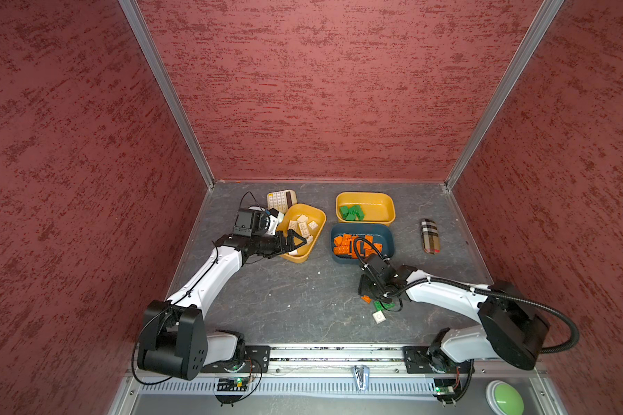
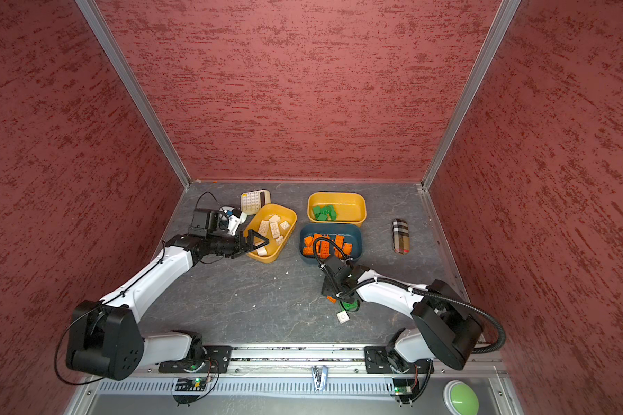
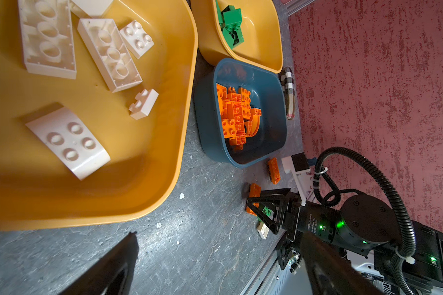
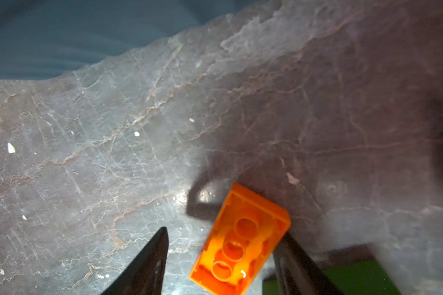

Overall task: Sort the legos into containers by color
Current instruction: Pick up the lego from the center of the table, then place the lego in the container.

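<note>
Careful: your right gripper, jaws apart, straddles the orange brick askew and off-centre, so closing could spin it out.

Orange legos, plaid case

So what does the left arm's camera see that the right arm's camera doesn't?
Only the left wrist view: a yellow tray of white bricks, the green bricks, the orange pile, a plaid case. Only the right wrist view: the hollow underside of one orange brick, inside the open right claw. Both: grey table and teal tray.
</note>
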{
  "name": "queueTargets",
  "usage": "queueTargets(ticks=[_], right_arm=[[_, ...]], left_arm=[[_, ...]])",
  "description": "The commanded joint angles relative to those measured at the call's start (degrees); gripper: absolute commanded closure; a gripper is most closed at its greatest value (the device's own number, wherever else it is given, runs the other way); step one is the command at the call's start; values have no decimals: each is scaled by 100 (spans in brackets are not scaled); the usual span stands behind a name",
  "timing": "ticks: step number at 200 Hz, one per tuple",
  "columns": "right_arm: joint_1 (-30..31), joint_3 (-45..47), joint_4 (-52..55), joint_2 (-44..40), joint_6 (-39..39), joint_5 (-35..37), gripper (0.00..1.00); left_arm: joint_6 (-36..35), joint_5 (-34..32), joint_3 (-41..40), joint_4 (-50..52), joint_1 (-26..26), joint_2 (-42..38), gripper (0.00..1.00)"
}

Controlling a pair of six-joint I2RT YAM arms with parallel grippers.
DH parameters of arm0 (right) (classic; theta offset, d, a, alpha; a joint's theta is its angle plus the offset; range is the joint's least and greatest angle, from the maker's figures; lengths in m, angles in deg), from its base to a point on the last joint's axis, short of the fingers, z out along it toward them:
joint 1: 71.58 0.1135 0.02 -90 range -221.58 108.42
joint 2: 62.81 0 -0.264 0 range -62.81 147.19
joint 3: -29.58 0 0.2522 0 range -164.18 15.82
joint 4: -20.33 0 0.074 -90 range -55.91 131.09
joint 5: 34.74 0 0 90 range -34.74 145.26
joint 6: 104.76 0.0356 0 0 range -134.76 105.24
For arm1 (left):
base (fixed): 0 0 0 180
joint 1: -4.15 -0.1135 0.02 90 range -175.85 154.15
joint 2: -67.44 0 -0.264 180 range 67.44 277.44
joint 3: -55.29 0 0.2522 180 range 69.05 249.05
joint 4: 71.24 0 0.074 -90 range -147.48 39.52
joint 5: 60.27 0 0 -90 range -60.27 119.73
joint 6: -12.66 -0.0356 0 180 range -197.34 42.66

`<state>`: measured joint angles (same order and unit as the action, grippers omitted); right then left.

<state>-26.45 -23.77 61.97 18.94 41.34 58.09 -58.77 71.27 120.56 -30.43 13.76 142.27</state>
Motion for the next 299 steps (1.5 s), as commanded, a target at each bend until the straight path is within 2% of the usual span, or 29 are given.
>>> queueTargets(ticks=[1,40,102,126,161,183,201,224,260,278,299], right_arm=[[192,-247,203,335,-3,332,36],[499,-650,535,814,-238,786,42],[805,-843,1059,1260,-616,1426,65],[818,-935,1289,1085,-670,1621,75],[786,-1377,1762,509,-930,1965,77],[437,-1711,2004,183,-1398,2115,77],[-151,-1962,1846,-194,-1926,1937,77],[-1042,-2196,1301,-207,-2496,1481,78],[-1877,-2701,621,574,-3046,1022,77],[-2068,-2875,409,1013,-3165,909,77],[-2192,-3022,46,1485,-3078,435,76]], left_arm=[[-143,56,-83,0,-54,-144,1],[-183,68,-150,40,-104,-222,1],[-213,126,-237,72,-205,-302,0],[-207,135,-229,72,-205,-302,0],[-127,243,-172,0,-185,-284,0],[-103,276,-99,-7,-127,-254,0],[-40,279,-52,-67,-40,-215,0],[48,258,-19,-158,82,-171,1],[103,214,42,-150,180,-148,1],[103,186,36,-127,191,-184,1],[111,170,9,-120,182,-188,1]])
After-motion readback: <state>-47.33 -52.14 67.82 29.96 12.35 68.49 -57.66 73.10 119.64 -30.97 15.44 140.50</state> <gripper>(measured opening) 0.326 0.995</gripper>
